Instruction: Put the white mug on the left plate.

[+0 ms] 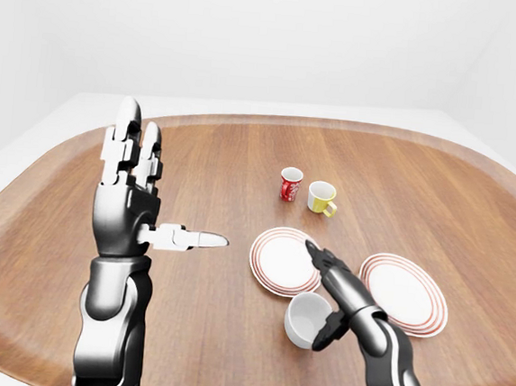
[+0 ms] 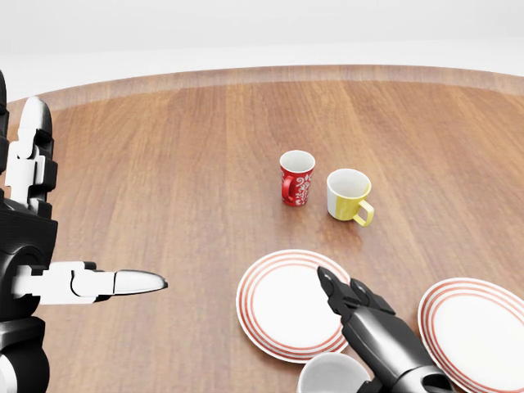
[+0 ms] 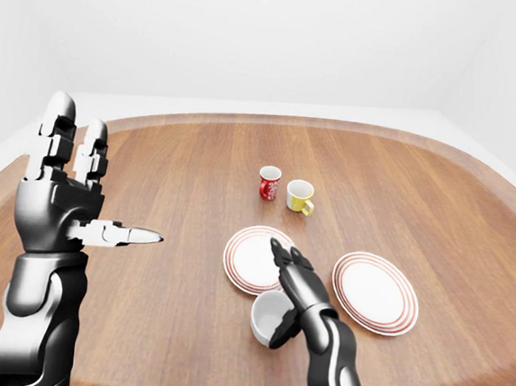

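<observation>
The white mug (image 1: 303,322) stands on the table just below the left plate (image 1: 275,259) in the left-eye view. My right hand (image 1: 326,294) is at the mug's right side. Its fingers (image 1: 323,260) stretch out over the plate's lower right edge and its thumb (image 1: 329,331) hangs down against the mug's rim. The fingers are not closed round the mug. My left hand (image 1: 164,180) is raised at the left, open and empty, fingers up and thumb pointing right.
A second red-rimmed plate (image 1: 412,297) lies to the right of my right hand. A red mug (image 1: 290,184) and a yellow mug (image 1: 321,197) stand above the plates. The rectangular wooden table (image 1: 206,170) fills the view.
</observation>
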Motion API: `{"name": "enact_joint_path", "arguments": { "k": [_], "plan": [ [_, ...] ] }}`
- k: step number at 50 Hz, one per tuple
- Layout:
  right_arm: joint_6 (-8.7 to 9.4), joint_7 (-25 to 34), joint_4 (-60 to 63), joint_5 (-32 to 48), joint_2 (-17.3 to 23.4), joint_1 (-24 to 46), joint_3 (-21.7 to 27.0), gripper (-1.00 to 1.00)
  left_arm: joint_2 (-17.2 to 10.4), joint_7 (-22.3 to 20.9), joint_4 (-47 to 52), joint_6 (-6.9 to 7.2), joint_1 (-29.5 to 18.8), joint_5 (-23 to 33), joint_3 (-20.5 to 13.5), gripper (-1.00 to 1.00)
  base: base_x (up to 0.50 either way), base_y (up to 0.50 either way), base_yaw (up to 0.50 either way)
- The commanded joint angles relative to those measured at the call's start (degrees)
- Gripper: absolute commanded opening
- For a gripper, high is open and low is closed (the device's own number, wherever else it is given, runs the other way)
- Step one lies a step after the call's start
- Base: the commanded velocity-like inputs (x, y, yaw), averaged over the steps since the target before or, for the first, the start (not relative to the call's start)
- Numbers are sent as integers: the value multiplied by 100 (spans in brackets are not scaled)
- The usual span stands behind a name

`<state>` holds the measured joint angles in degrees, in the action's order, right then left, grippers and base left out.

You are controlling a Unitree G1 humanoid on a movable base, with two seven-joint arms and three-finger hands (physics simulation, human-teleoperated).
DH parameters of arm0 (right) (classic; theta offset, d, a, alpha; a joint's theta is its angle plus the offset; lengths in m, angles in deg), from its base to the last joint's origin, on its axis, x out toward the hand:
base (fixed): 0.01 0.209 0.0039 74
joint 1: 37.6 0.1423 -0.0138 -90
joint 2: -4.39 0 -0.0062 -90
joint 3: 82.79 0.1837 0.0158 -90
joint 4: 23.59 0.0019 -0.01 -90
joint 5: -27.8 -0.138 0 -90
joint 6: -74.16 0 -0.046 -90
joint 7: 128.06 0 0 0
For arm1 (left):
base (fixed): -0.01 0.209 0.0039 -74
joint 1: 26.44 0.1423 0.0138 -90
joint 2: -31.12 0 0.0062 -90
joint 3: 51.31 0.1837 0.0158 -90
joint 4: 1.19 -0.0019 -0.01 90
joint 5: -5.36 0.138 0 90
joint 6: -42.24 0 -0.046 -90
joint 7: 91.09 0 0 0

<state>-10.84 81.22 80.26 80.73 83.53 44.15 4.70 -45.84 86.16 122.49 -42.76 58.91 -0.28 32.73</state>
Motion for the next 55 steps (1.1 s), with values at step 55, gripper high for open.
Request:
{"name": "enact_joint_path", "arguments": {
  "k": [55],
  "plan": [
    [-232,-335,-896,334,51,152,-222,100,-8,7,50,0,-18,-20,-16,100,0,0,0]
  ]
}}
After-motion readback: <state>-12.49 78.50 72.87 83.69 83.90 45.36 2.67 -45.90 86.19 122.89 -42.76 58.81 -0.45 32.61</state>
